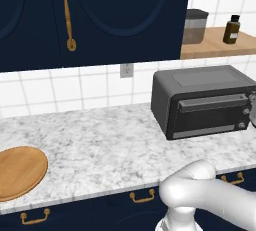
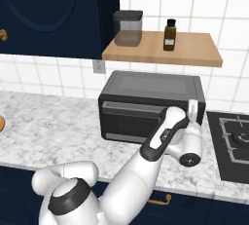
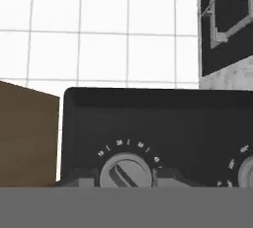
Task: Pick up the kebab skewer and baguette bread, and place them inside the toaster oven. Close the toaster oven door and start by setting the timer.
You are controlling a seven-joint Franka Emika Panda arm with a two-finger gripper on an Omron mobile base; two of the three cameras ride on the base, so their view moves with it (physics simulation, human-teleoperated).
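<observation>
1. Your gripper (image 3: 126, 178) has its jaws either side of the timer knob (image 3: 125, 171) on the toaster oven (image 2: 151, 104); whether they clamp it or stand just apart, you cannot tell.
2. The risk, as I judge it: pads slipping round the knob, so the hand turns and the timer never starts.
3. The oven's door (image 1: 212, 113) is shut, left of the knob.
4. The hand view reads the dial marks; the left base view instead shows the bare round board (image 1: 20, 171), far left of the oven. Skewer and baguette are presumably inside.
</observation>
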